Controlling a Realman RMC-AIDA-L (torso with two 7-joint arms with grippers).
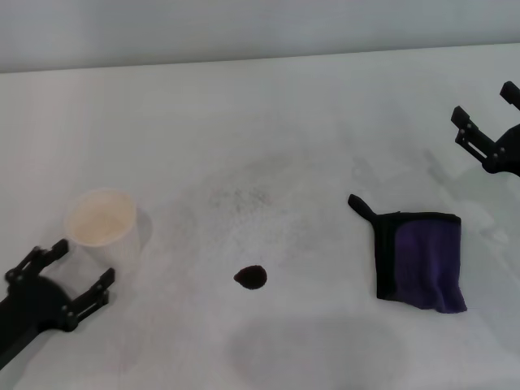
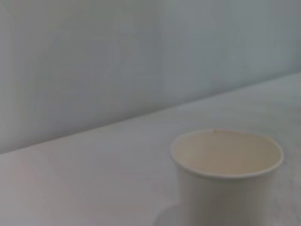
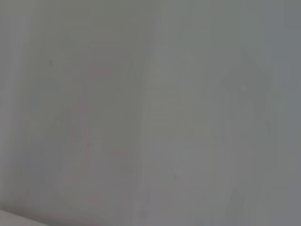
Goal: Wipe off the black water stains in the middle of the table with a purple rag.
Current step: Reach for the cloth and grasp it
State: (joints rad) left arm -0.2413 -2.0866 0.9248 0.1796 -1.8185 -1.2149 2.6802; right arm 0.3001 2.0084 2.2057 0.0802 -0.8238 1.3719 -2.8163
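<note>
The purple rag [image 1: 422, 258] lies flat on the white table [image 1: 260, 122] at the right, with its black loop tab toward the middle. The black water stain [image 1: 250, 277] is a small dark blot near the table's middle, left of the rag. My right gripper [image 1: 486, 116] is open and empty at the far right edge, behind the rag and apart from it. My left gripper [image 1: 61, 272] is open and empty at the front left, just in front of a paper cup.
A white paper cup [image 1: 101, 219] stands upright at the left, also seen close in the left wrist view [image 2: 228, 174]. Faint grey speckled smudges [image 1: 240, 195] lie behind the stain. The right wrist view shows only a blank grey surface.
</note>
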